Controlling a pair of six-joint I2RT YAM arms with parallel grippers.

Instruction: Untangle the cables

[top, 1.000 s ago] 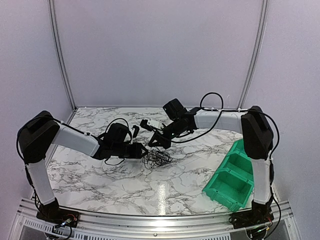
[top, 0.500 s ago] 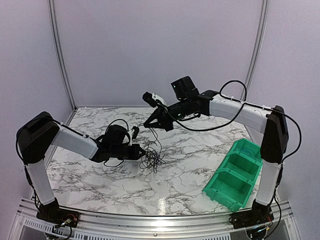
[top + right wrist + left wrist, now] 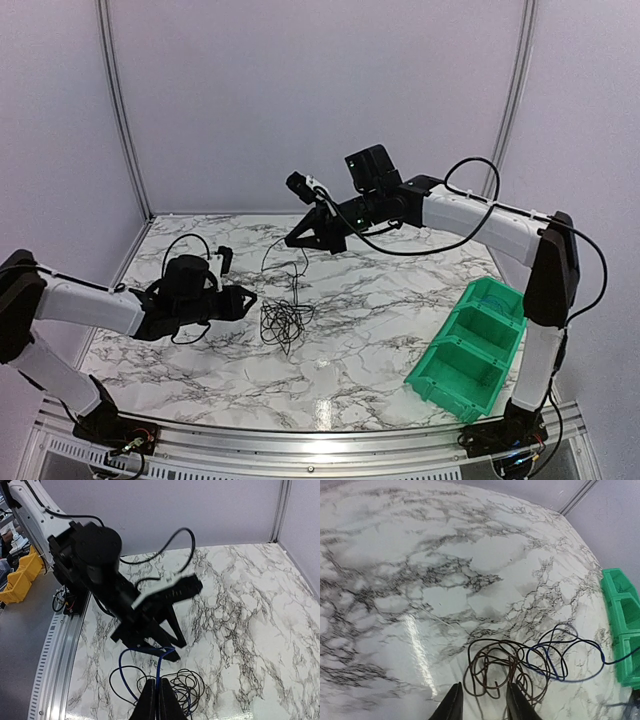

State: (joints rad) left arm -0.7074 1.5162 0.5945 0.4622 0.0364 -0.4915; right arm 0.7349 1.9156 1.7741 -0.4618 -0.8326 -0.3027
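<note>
The cables (image 3: 282, 322) lie as a small loopy tangle of thin black and blue wires on the marble table (image 3: 380, 290). My right gripper (image 3: 300, 238) is raised above the table and shut on a blue strand (image 3: 159, 666), which hangs from it down to the tangle (image 3: 189, 686). In the right wrist view its fingers (image 3: 156, 684) are pressed together on that strand. My left gripper (image 3: 240, 300) is low, just left of the tangle, open and empty. In the left wrist view (image 3: 482, 701) the dark loops (image 3: 502, 667) lie just ahead of its fingertips, with blue loops (image 3: 560, 655) to the right.
Green bins (image 3: 468, 348) stand at the table's right front and also show in the left wrist view (image 3: 620, 620). The left arm (image 3: 95, 550) fills the middle of the right wrist view. A yellow bin (image 3: 20, 575) sits off the table.
My left gripper has drawn back to the left, off the tangle. My right gripper has risen with the blue strand, stretching it up. The tangle has shifted slightly left.
</note>
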